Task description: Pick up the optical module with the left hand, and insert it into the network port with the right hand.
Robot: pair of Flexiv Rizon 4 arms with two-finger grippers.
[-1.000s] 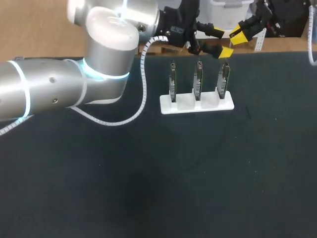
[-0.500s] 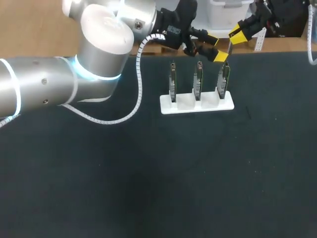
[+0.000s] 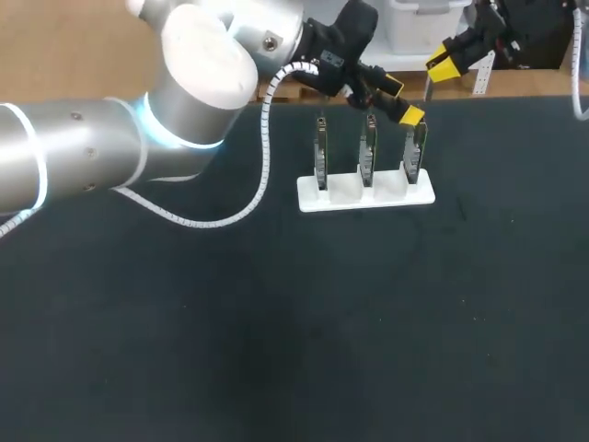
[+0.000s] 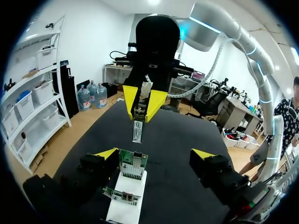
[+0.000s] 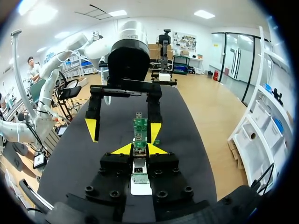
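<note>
We are hovering above the end board [image 4: 133, 164] of the rack [image 3: 340, 196] with the left end effector [image 4: 154, 155], wide open. The right end effector [image 5: 139, 150] is pinching the module [image 4: 137, 129], presumably light and fragile, by its narrow edges.

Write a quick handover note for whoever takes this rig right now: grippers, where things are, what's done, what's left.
Left gripper: open, fingers above the end board on the white holder, not clamping it.
Right gripper: shut on the optical module, held in the air just past that board.
Done: module is up and in the right gripper.
Left to do: insert it into the network port, which I cannot pick out in these views.
</note>
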